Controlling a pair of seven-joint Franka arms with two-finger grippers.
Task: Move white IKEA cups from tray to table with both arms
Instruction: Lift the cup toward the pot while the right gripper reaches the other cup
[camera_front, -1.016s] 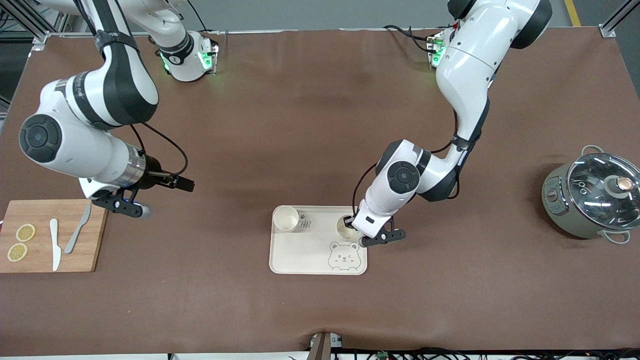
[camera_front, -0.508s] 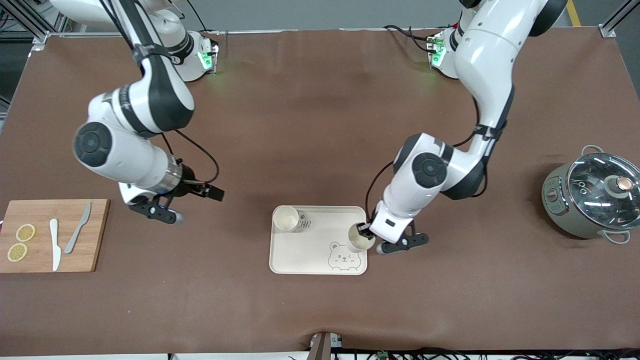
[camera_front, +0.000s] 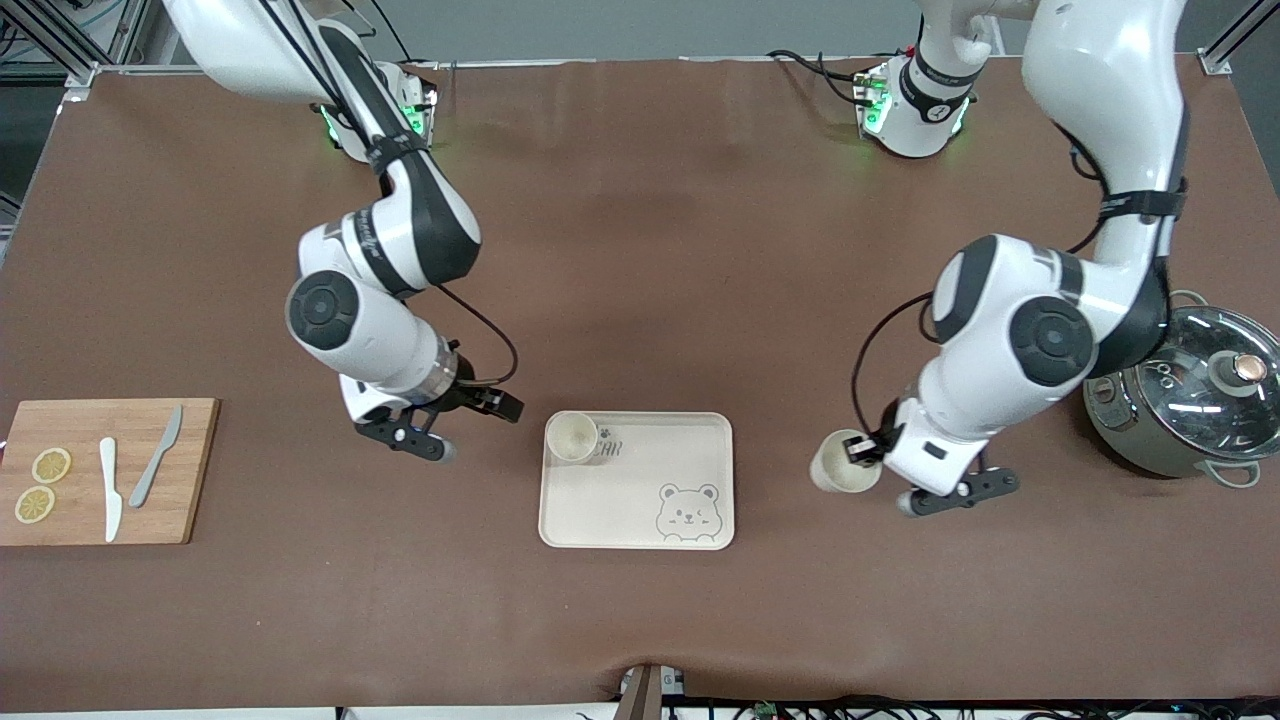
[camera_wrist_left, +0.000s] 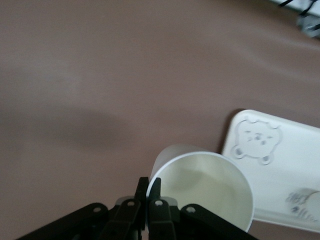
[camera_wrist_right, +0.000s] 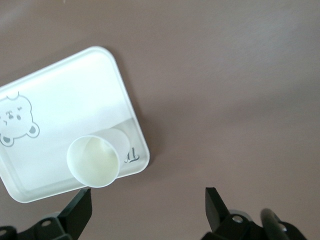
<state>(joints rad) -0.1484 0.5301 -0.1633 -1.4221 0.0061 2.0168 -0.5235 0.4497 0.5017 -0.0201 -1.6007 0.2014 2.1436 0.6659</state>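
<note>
Two white IKEA cups are in play. One cup (camera_front: 572, 436) stands upright in the corner of the bear tray (camera_front: 640, 505) nearest the right arm's base. The other cup (camera_front: 843, 462) hangs in the left gripper (camera_front: 868, 452) above bare table, between the tray and the grey-green pot (camera_front: 1180, 402) with its glass lid.

The left wrist view shows what the front view cannot: both fingers (camera_wrist_left: 148, 192) clenched on the rim of the held cup (camera_wrist_left: 207, 185), one inside and one outside, with the bear tray (camera_wrist_left: 280, 165) off to one side.

The right gripper (camera_front: 452, 425) hovers over the table beside the tray, toward the right arm's end. Its wrist view shows the jaws spread wide and empty, with the seated cup (camera_wrist_right: 96, 160) in the tray's corner (camera_wrist_right: 135, 130).

At the right arm's end, a wooden cutting board (camera_front: 80, 520) carries two lemon slices (camera_front: 42, 484), a white knife (camera_front: 109, 488) and a grey knife (camera_front: 157, 456). The left arm's elbow overlaps part of the pot in the front view.
</note>
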